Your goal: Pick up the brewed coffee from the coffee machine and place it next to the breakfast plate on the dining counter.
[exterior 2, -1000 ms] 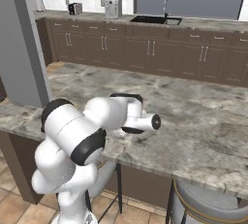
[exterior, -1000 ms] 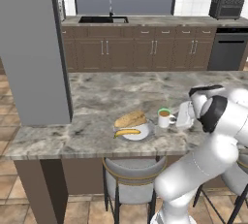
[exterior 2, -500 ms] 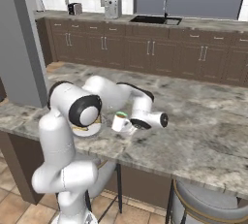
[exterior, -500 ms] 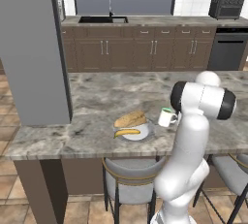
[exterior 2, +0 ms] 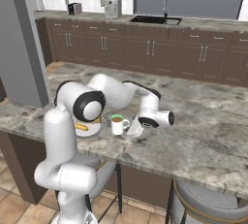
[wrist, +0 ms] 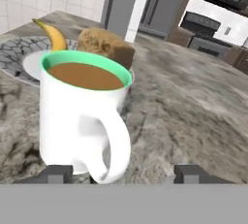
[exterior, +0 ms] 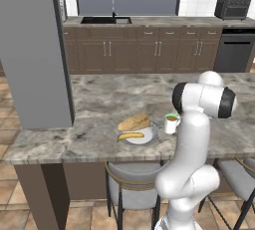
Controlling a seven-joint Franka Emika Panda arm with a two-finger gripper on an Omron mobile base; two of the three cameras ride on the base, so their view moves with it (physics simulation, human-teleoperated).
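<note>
1. The jaws stand apart, clear of the white green-rimmed mug of brown coffee (wrist: 85, 116), so it rests on its own.
2. It stands centre-frame on the grey-brown marbled worktop (exterior: 94, 107), just beside the round white plate of bread and banana (exterior: 137, 137), as the task asks.

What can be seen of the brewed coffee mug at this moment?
The brewed coffee is a small white mug with a green rim and a looped handle, filled nearly to the top with brown liquid. It looks glossy, like ceramic. It stands upright on the dining counter, just beside the breakfast plate holding bread and a banana. Its handle points toward the claw, whose fingertips sit apart and clear of the mug.
</note>
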